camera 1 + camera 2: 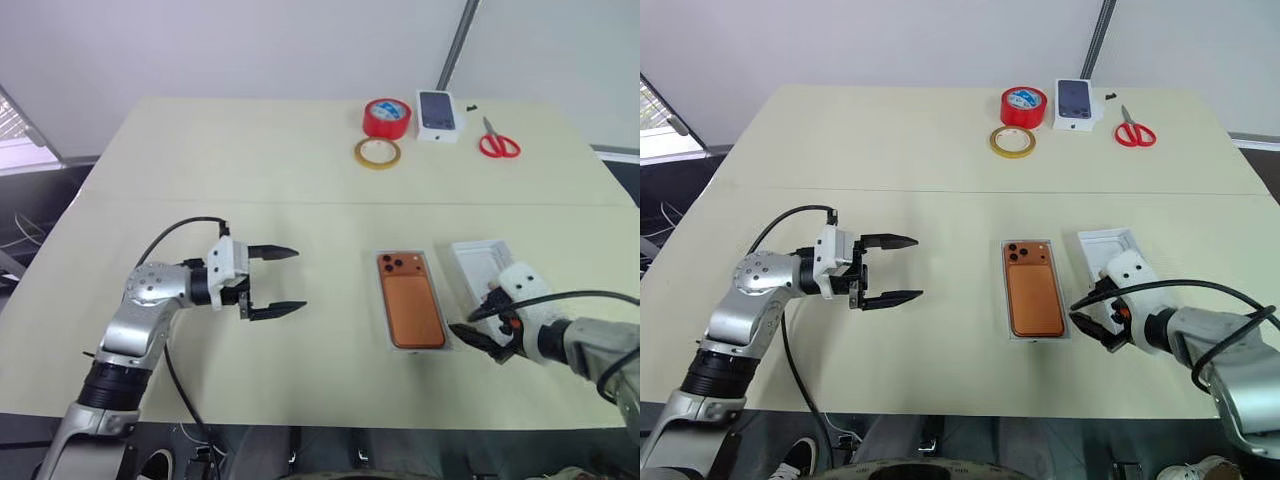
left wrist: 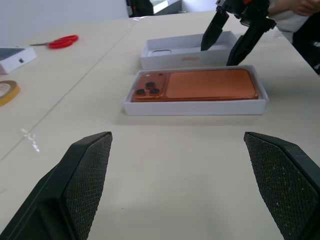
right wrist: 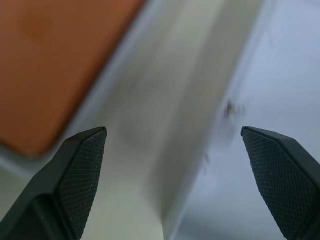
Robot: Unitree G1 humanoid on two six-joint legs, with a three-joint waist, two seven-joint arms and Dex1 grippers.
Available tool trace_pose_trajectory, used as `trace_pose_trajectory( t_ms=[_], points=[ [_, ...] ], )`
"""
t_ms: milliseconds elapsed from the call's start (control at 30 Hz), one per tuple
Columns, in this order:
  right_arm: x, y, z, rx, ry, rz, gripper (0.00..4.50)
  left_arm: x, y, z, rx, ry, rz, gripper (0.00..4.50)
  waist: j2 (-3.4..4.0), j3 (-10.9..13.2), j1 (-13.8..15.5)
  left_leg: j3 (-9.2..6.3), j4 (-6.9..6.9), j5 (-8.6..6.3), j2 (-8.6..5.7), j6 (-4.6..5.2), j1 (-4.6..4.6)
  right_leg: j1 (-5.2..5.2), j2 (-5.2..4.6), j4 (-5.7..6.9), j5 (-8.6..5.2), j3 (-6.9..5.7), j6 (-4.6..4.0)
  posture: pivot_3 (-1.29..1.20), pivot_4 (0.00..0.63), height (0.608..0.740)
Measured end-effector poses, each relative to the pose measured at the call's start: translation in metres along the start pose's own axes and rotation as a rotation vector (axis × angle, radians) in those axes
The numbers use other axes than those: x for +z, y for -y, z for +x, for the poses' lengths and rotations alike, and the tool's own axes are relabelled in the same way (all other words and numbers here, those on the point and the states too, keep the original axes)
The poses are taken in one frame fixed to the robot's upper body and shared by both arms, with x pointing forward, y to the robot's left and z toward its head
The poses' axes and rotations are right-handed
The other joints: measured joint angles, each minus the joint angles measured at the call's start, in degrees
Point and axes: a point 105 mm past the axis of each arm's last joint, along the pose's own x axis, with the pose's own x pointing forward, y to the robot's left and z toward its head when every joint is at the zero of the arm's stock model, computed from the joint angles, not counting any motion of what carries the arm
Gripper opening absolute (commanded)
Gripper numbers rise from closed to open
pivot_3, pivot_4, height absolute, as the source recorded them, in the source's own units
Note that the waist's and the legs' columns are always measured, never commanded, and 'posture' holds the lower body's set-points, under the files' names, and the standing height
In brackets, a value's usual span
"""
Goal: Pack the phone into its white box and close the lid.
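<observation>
Cream table — phone in white box; lid beside.

Pale cream table. White box between the two open jaws, lid just past the right jaws. Far from both: red tape roll, clear tape roll, small printed box, red scissors.

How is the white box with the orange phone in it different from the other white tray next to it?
The white box holds the phone, lying back up; the lid beside it holds no phone. The white box lies free on the table, while the right gripper hovers by the lid's near end, fingers open. Both are shallow, white, rectangular and lie side by side.
</observation>
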Motion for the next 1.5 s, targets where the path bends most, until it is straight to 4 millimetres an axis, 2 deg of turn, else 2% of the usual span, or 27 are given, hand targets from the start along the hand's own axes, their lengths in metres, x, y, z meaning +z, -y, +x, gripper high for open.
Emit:
trace_pose_trajectory(
  t_ms=[200, 333, 433, 667, 1033, 1233, 1367, 1500],
  points=[
    [0.020, 0.009, -0.001, -0.033, 0.022, -0.035, 4.50, -0.003, 0.008, 0.003, -0.006, 0.029, -0.021, 4.44, 0.02, 0.01, -0.21, 0.01, 0.00, 0.00, 0.00, 0.01, 0.01, -0.02, 0.01, 0.04, 0.00, -0.01, 0.00, 0.00, 0.150, 0.740],
    [0.021, 0.012, 0.007, -0.026, -0.010, 0.012, 4.50, -0.003, 0.014, 0.011, -0.007, 0.047, -0.032, 4.44, 0.02, 0.01, 0.09, 0.01, 0.00, 0.00, 0.00, 0.01, -0.01, -0.02, 0.00, 0.01, 0.00, -0.01, 0.01, 0.00, 0.150, 0.740],
    [0.025, 0.015, 0.017, -0.029, -0.019, 0.082, 3.59, 0.000, 0.015, 0.013, -0.003, 0.054, -0.021, 4.50, 0.03, 0.02, 0.02, 0.03, 0.00, 0.00, 0.00, 0.01, -0.03, -0.06, 0.01, 0.02, 0.00, 0.00, 0.00, 0.00, 0.150, 0.740],
    [0.032, 0.014, 0.028, -0.046, -0.049, 0.109, 0.02, 0.001, 0.014, 0.013, 0.013, 0.053, -0.017, 4.50, 0.02, 0.01, -0.07, 0.03, 0.00, 0.01, 0.00, 0.01, -0.12, -0.19, 0.00, 0.10, 0.00, -0.01, 0.01, 0.00, 0.150, 0.740],
    [0.036, 0.020, 0.033, -0.074, -0.029, 0.135, 0.02, 0.006, 0.005, 0.016, 0.047, 0.060, 0.004, 4.50, -0.04, -0.03, -0.37, 0.04, 0.07, 0.01, 0.00, 0.01, -0.08, -0.11, 0.01, 0.11, 0.01, 0.00, 0.01, 0.00, 0.150, 0.740],
    [0.045, 0.031, 0.039, -0.099, 0.011, 0.194, 0.02, 0.002, -0.010, 0.018, 0.104, 0.061, -0.013, 4.50, -0.03, -0.03, -0.47, 0.04, 0.07, 0.01, 0.00, 0.01, -0.16, -0.22, 0.01, 0.17, 0.01, -0.01, 0.01, 0.00, 0.150, 0.740],
    [0.064, 0.037, 0.038, -0.105, 0.100, 0.225, 0.02, 0.002, -0.021, 0.018, 0.166, 0.069, -0.022, 4.50, -0.03, -0.02, -0.79, 0.08, 0.17, 0.03, 0.00, -0.02, -0.48, -0.60, 0.02, 0.33, 0.02, -0.01, 0.03, 0.00, 0.150, 0.740],
    [0.093, 0.027, 0.037, -0.030, 0.233, 0.264, 0.02, 0.004, -0.025, 0.022, 0.196, 0.089, -0.049, 4.50, -0.02, -0.02, -1.15, 0.06, 0.17, 0.05, 0.00, -0.04, -0.52, -0.65, 0.05, 0.38, 0.02, -0.01, 0.03, 0.00, 0.150, 0.740]
  ],
)
